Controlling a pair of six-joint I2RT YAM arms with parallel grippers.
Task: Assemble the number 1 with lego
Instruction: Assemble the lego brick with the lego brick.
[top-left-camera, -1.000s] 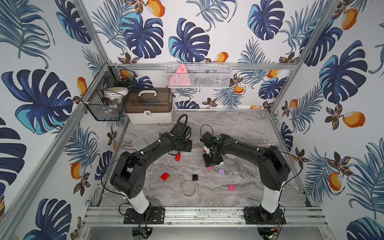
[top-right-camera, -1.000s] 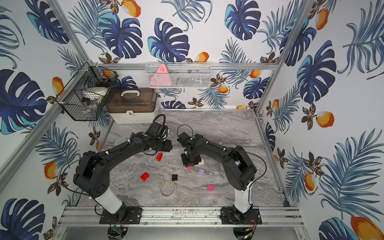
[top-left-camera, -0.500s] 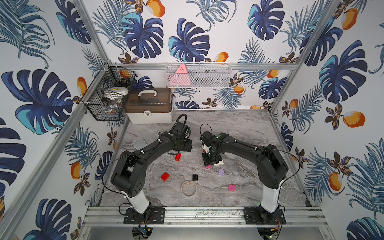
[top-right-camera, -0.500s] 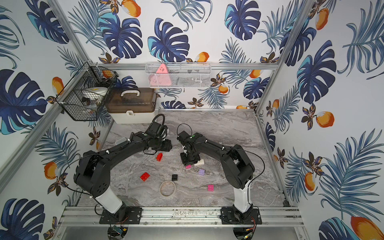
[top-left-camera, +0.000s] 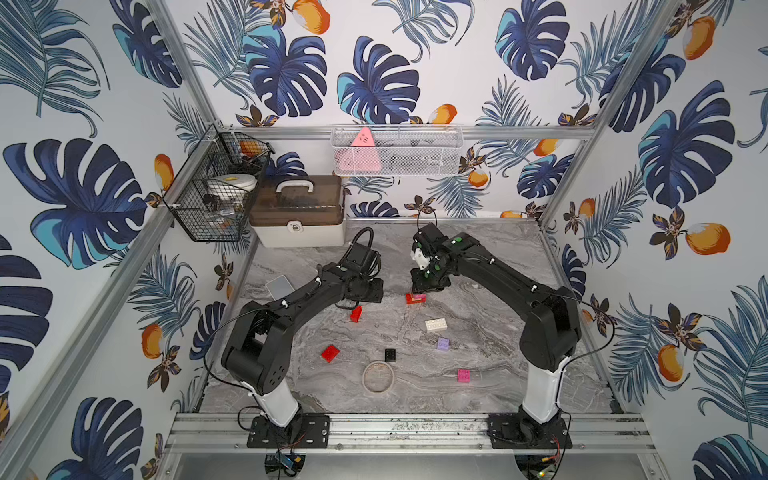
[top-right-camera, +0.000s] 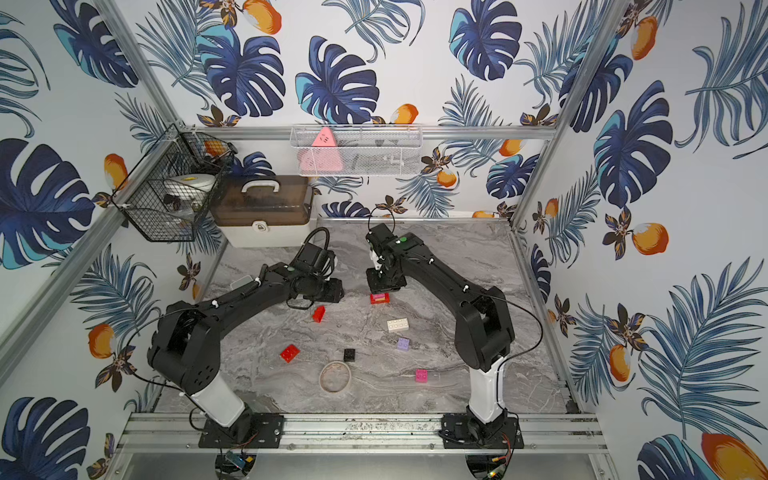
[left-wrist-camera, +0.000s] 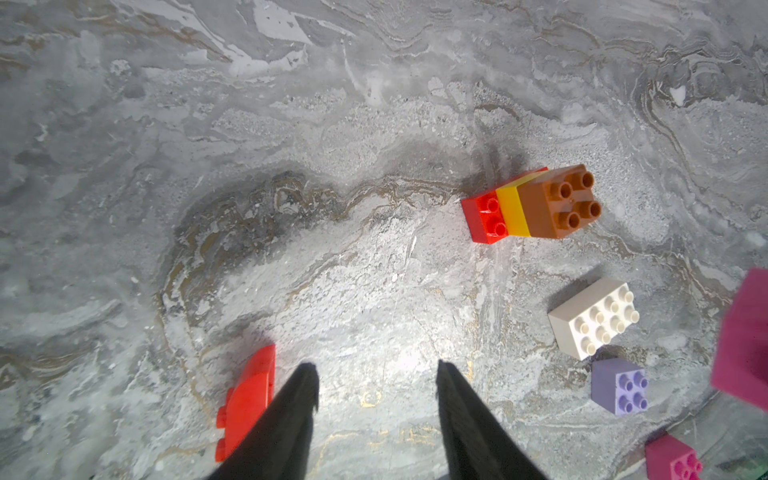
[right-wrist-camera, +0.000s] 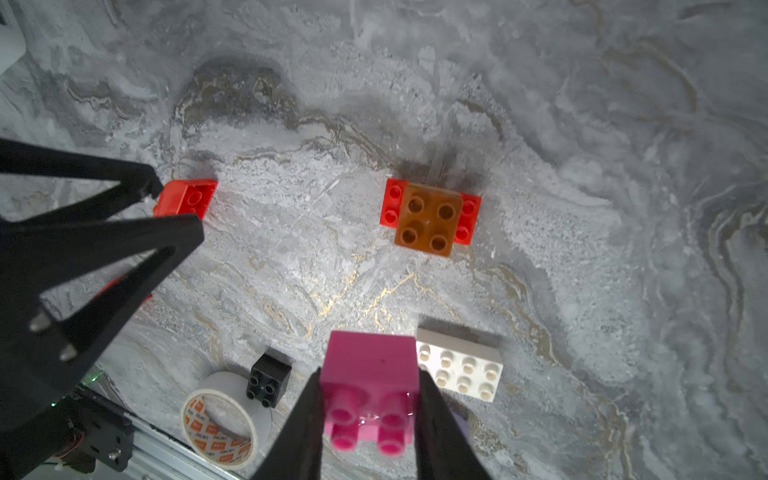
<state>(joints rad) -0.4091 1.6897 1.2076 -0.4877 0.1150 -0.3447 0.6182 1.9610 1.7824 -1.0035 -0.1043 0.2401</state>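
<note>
My right gripper (right-wrist-camera: 370, 376) is shut on a pink lego brick (right-wrist-camera: 370, 386), studs toward the camera, held above the table. It hangs a little short of a stack (right-wrist-camera: 430, 218) with a red base, a yellow layer and an orange top (left-wrist-camera: 552, 203), seen in both top views (top-left-camera: 415, 298) (top-right-camera: 380, 298). My left gripper (left-wrist-camera: 376, 368) is open and empty well above the table (top-left-camera: 361, 301). A red brick on its side (left-wrist-camera: 249, 399) lies just outside one of its fingers. Loose bricks: white (top-left-camera: 435, 325), lilac (top-left-camera: 443, 344), black (top-left-camera: 390, 354), red (top-left-camera: 330, 353), pink (top-left-camera: 464, 375).
A tan tape ring (top-left-camera: 378, 377) lies near the front by the black brick. A pale grey rounded box (top-left-camera: 279, 286) sits by the left arm. A brown-lidded case (top-left-camera: 297, 216) and a wire basket (top-left-camera: 216, 195) stand at the back left.
My right gripper has moved toward the back of the table with the pink brick, uncovering the white brick. The left arm has barely moved.
</note>
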